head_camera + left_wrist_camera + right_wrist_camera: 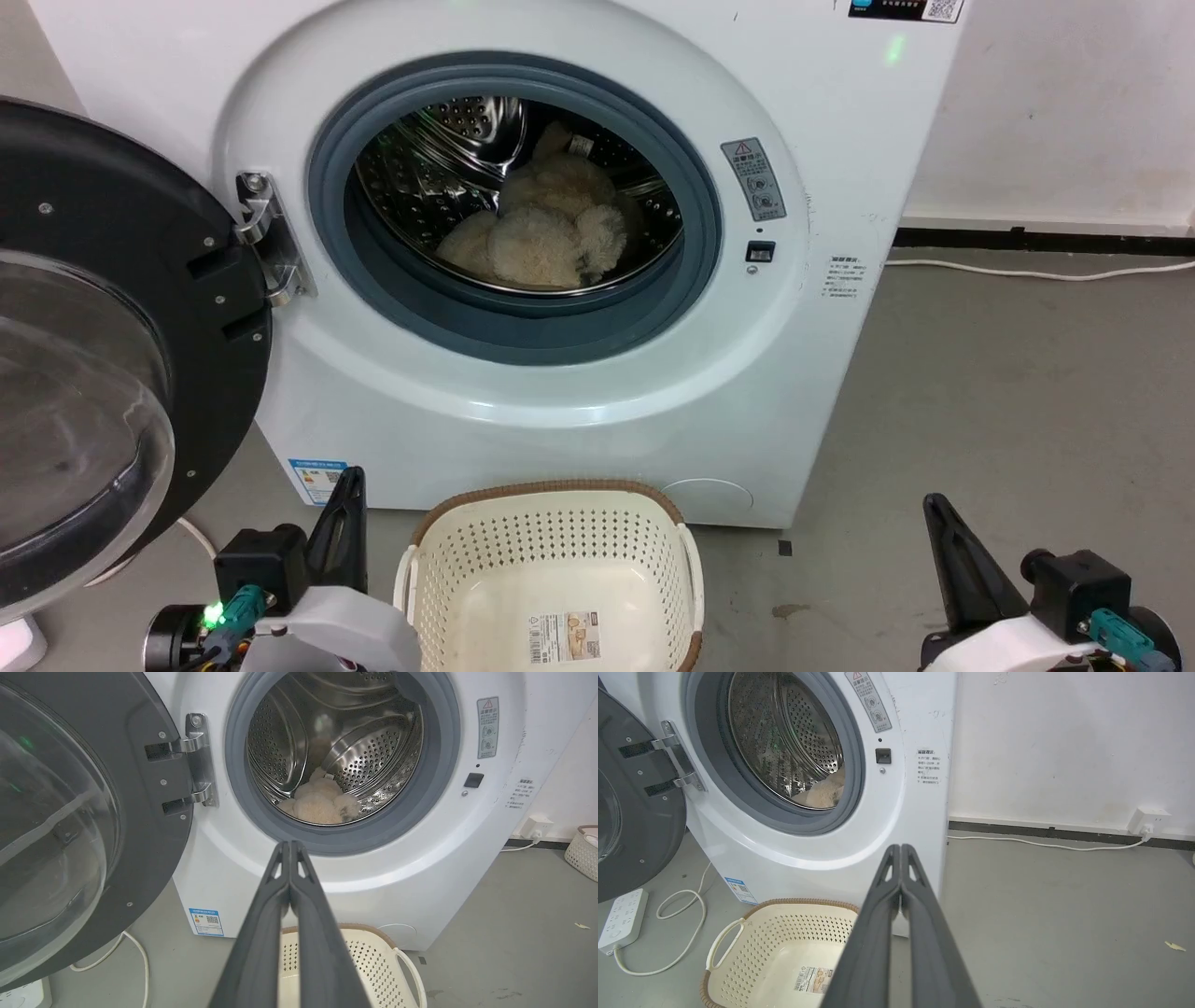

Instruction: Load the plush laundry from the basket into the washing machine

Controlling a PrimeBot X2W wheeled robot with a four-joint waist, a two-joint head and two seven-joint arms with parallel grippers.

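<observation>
My left claw (289,850) and right claw (901,853) both have their fingers pressed together and hold nothing, low at seven and five o'clock in my head view. The washer (579,392) fills twelve o'clock, its door (103,280) swung open at nine. The basket (551,493) sits at six. The plush (546,238) lies inside the washer, and the basket bottom carries just a label (563,637). I judge the loading done, with perhaps the door left to shut.

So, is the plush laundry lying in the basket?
No, the plush laundry lies inside the washing machine; the basket holds a paper label.
</observation>
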